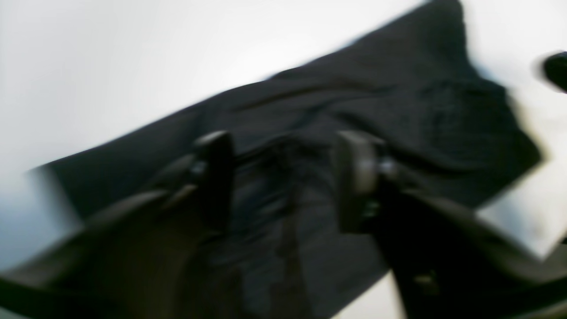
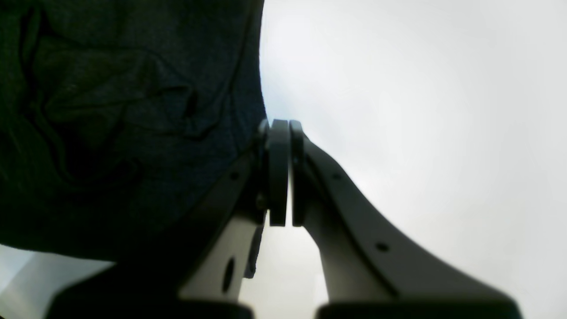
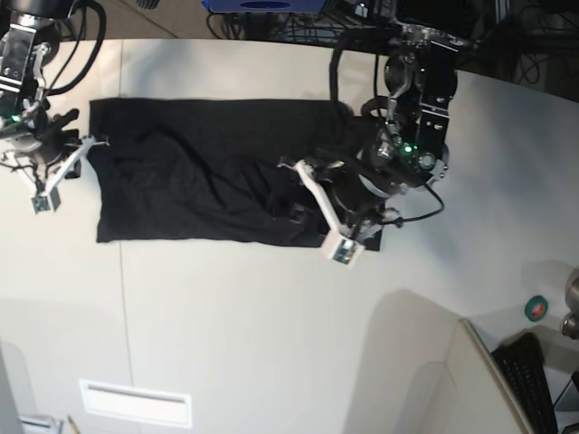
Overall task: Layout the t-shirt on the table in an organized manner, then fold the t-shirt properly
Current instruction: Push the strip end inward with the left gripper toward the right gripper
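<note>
The black t-shirt (image 3: 199, 172) lies spread sideways on the off-white table (image 3: 271, 325), wrinkled at its left and bunched at its right end. My left gripper (image 3: 348, 221) hangs over that bunched end. In the blurred left wrist view it (image 1: 285, 177) is open, with rumpled shirt fabric (image 1: 398, 97) under and between its fingers. My right gripper (image 3: 89, 143) is at the shirt's left edge. In the right wrist view it (image 2: 283, 126) is shut, the shirt's edge (image 2: 133, 133) lies against its left finger, and no fabric shows between the pads. The rainbow graphic is hidden.
A thin seam (image 3: 124, 298) crosses the table. A black keyboard (image 3: 529, 380) and a small round green and red thing (image 3: 536, 308) sit at the front right. A white label plate (image 3: 136, 402) lies near the front edge. Cables and gear (image 3: 362, 18) line the back.
</note>
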Robot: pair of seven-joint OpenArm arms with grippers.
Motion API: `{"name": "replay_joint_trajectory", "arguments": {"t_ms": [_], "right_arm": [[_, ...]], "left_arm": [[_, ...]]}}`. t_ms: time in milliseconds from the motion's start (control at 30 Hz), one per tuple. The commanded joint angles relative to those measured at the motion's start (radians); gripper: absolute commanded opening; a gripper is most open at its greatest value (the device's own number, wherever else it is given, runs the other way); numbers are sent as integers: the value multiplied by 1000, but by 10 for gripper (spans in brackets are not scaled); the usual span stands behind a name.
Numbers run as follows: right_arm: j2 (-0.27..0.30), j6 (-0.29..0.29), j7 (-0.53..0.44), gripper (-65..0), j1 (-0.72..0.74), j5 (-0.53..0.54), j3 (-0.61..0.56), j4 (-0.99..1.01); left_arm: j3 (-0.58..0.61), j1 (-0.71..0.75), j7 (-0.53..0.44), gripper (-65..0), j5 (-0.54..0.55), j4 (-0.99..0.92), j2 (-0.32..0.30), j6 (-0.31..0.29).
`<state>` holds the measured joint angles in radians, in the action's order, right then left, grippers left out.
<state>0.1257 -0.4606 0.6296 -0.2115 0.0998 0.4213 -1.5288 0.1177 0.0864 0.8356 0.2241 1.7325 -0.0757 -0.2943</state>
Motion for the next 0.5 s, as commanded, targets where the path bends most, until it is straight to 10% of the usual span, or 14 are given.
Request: {"name": "replay_joint_trajectory", "arguments": {"t_ms": [0, 67, 467], "right_arm": [[10, 1, -20, -650, 10, 8, 3, -28], [10, 1, -17, -650, 10, 8, 1, -39], [-10, 1, -17, -650, 11, 8, 0, -49]], "left_arm": [[-20, -9, -12, -490, 2, -2, -9, 0], [-56, -17, -12, -650, 1, -59, -23, 0], [-66, -60, -16, -650, 1, -276, -40, 0]]}}
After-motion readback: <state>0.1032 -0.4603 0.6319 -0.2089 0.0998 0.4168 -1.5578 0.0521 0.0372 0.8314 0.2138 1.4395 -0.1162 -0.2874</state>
